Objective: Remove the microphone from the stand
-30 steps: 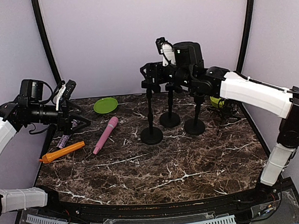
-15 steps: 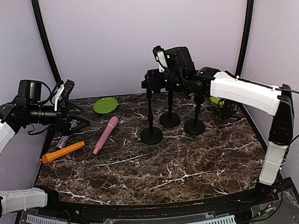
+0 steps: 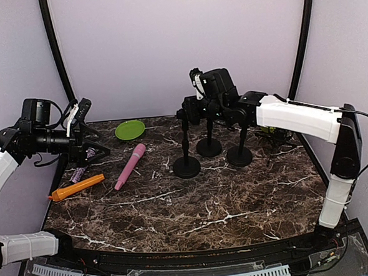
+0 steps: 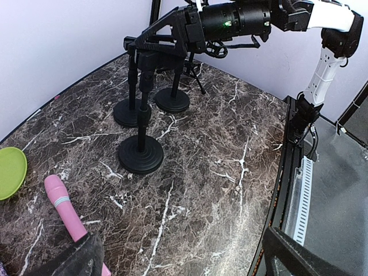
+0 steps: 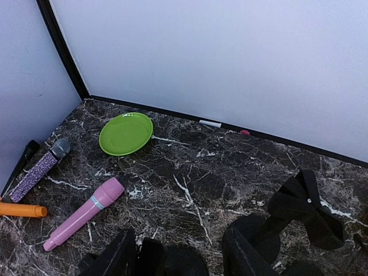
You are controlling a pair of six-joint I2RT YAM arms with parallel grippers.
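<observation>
Where 3 stands (image 3: 209,147) are grouped at the back of the table (image 3: 238,203), the right gripper (image 3: 186,108) is held level at the top of the front stand (image 3: 186,167). A black microphone (image 4: 133,41) seems to be lodged crosswise in that stand's clip, by the fingers. Contact cannot be told, nor whether the gripper is clenched on it. The left gripper (image 4: 183,238) is spread wide with nothing in it, above the table's left edge. A pink microphone (image 3: 130,166), an orange item (image 3: 77,187) and a purple microphone (image 5: 39,169) are laid flat at the left, near a green plate (image 3: 130,129).
</observation>
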